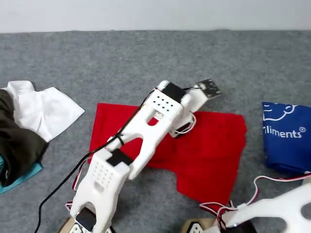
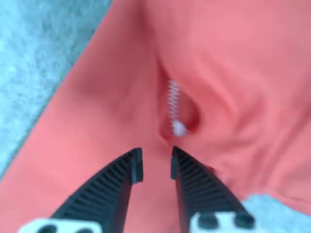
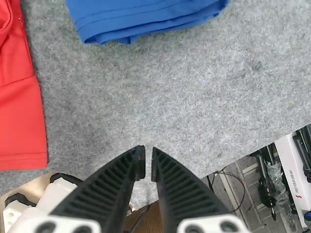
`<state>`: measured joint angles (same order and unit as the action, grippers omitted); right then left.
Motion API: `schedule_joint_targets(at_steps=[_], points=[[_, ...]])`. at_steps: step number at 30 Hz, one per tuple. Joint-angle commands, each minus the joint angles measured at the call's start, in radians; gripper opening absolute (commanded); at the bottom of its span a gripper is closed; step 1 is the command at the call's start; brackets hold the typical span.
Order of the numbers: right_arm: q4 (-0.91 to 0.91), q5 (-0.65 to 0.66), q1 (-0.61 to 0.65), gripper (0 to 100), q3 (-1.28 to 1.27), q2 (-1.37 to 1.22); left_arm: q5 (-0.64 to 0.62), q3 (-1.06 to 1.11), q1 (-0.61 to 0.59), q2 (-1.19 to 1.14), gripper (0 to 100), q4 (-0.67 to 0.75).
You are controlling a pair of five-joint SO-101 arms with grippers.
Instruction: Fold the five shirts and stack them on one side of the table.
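Roughly, at the table's [image 1: 146, 63] left edge I see a heap: a white shirt [image 1: 46, 109], a dark shirt [image 1: 17, 141] and a teal cloth [image 1: 19, 179]. A red shirt [image 1: 209, 155] lies spread mid-table, with bare grey surface behind it to the far edge. My left arm [image 1: 146, 126] stretches over it. The left gripper [image 2: 155, 162] is slightly parted and empty, just above the red fabric. A folded blue shirt [image 1: 286, 136] with white print sits at the right edge. My right gripper [image 3: 145, 162], almost closed and empty, hangs over bare table near the front edge.
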<state>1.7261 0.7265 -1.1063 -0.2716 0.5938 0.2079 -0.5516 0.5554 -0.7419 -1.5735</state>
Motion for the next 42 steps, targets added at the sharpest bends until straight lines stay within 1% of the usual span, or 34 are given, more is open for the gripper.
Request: schedule_joint_targets(at_steps=[1, 5, 10, 15, 19, 24, 28, 33, 42], points=[[0.005, 0.009, -0.013, 4.1, 0.002, 0.035, 0.012, -0.005, -0.037, -0.035, 10, 0.037], [0.007, 0.009, -0.013, 4.1, 0.002, 0.035, 0.011, -0.007, -0.054, -0.064, 10, 0.025], [0.008, 0.009, -0.013, 4.1, 0.002, 0.036, 0.008, -0.056, -0.043, 0.021, 10, -0.054], [0.015, 0.008, -0.013, 4.1, 0.002, 0.036, 0.008, -0.102, 0.029, 0.114, 10, -0.118], [0.022, 0.006, -0.013, 4.1, 0.002, 0.036, 0.008, -0.099, 0.074, 0.109, 10, -0.109], [0.022, 0.009, -0.013, 4.1, 0.002, 0.036, 0.006, -0.102, 0.057, 0.006, 10, -0.043], [0.022, 0.009, -0.013, 4.1, 0.002, 0.036, 0.006, -0.104, 0.021, -0.063, 10, -0.044], [0.022, 0.009, -0.015, 4.1, 0.002, 0.036, 0.006, -0.101, 0.002, -0.074, 10, -0.046], [0.022, 0.009, -0.015, 4.1, 0.002, 0.036, 0.006, -0.194, 0.048, 0.058, 10, -0.176]])
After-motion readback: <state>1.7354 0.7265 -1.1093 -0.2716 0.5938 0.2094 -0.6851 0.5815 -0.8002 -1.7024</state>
